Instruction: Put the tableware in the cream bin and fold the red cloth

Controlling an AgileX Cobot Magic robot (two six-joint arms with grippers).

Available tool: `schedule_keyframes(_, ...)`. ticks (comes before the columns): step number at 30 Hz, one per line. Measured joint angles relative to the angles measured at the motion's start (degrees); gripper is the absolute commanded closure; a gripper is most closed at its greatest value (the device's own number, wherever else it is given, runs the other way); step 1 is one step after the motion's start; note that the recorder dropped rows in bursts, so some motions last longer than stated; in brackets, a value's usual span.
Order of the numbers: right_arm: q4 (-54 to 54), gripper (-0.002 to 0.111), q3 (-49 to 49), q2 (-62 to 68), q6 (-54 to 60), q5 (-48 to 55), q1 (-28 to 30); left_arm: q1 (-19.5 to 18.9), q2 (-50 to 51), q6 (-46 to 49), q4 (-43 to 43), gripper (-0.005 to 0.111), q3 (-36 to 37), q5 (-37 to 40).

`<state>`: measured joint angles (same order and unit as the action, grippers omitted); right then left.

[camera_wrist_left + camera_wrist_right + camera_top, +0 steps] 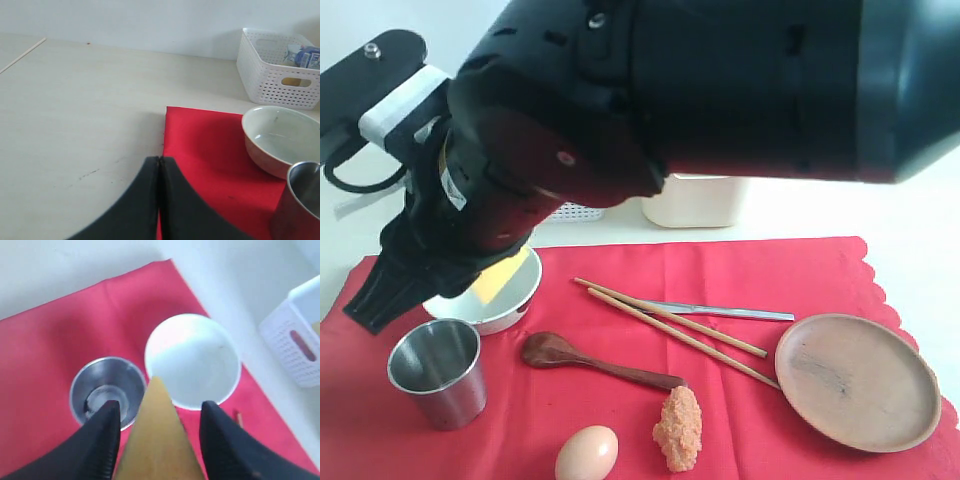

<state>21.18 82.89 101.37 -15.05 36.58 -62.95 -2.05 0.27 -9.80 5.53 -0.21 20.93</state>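
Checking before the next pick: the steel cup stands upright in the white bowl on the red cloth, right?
Not quite. The steel cup stands upright beside the white bowl, not in it, on the red cloth; the exterior view shows it.

One red cloth (800,270) carries one white bowl (517,298), one steel cup (438,372), one wooden spoon (590,362), two chopsticks (675,330), one knife (730,312), one brown plate (857,381), one egg (587,453) and one orange lump (678,428); one yellow wedge (157,440) hangs above it. Beyond it stand one cream bin (695,205) and one white basket (277,70).

Red cloth (770,270), white bowl (280,137), steel-grey cup (438,370) — brown plate (857,380) (wood-grained), white perforated basket (277,75).
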Motion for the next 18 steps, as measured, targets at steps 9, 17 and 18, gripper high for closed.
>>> schedule_keyframes(9, 19.6, 0.108, 0.4, 3.8, -19.9, -7.2, 3.4, 0.0, 0.0, 0.0, 0.0, 0.106, 0.0, 0.0)
schedule_keyframes(17, 20.2, 0.108, 7.7, 11.7, -26.6, -18.0, 13.3, 0.0, 0.0, 0.0, 0.0, 0.106, 0.0, 0.0)
schedule_keyframes(18, 20.1, 0.108, 8.6, 12.8, -27.2, -19.2, 14.2, 0.0, 0.0, 0.0, 0.0, 0.106, 0.0, 0.0)
